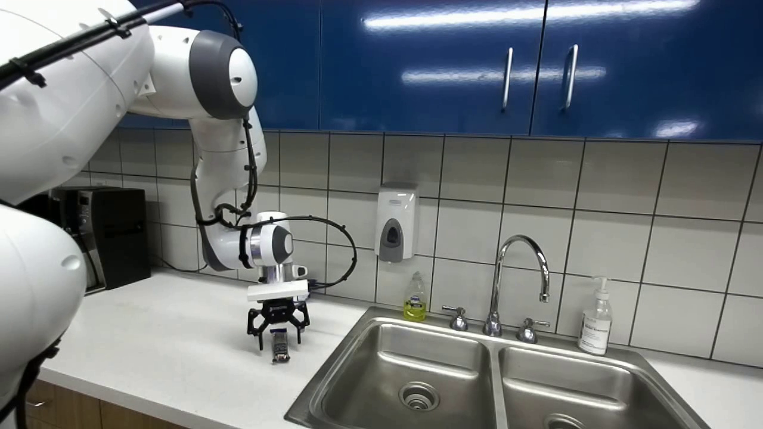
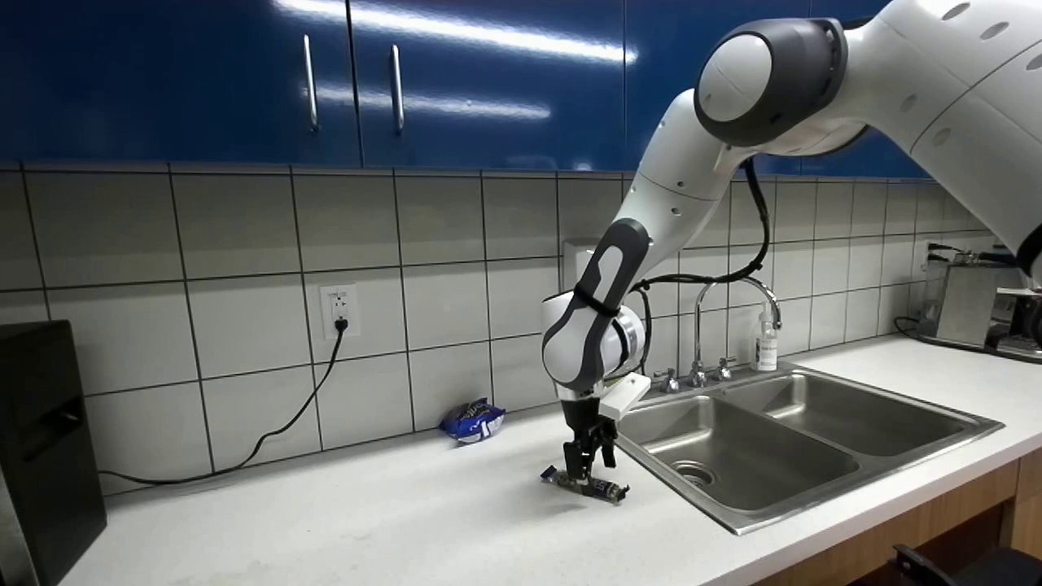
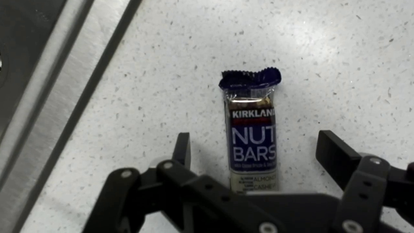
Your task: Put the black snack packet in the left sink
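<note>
Here, snack packet (image 3: 253, 142) between the end effector's (image 3: 255, 145) parted jaws.

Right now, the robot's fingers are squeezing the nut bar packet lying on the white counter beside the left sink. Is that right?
Not quite: the fingers aren't squeezing it. The wrist view shows them open, one on each side of the nut bar packet and apart from it. The packet does lie on the white counter beside the left sink.
</note>
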`<state>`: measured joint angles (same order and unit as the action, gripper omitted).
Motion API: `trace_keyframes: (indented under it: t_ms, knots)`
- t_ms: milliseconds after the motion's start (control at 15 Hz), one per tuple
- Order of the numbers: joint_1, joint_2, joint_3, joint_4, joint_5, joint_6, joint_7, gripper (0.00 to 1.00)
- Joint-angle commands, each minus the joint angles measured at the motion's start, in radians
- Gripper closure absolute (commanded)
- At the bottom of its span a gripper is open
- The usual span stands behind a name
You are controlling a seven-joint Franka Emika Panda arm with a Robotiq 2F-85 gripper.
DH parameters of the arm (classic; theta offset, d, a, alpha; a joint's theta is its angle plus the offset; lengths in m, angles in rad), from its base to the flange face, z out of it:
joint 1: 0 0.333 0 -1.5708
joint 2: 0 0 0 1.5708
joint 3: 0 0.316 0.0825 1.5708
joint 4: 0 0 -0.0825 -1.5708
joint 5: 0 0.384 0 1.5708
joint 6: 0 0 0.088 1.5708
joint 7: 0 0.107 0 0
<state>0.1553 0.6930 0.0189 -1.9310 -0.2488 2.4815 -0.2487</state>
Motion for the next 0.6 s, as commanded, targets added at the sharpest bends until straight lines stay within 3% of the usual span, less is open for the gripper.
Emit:
trace_keyframes:
  t_ms: [0,533]
  knots:
    - [-0.033,0.017,0.029,0.025,-0.005,-0.010,-0.030,0.00]
    - [-0.036,0.030,0.029,0.034,-0.003,-0.008,-0.030,0.01]
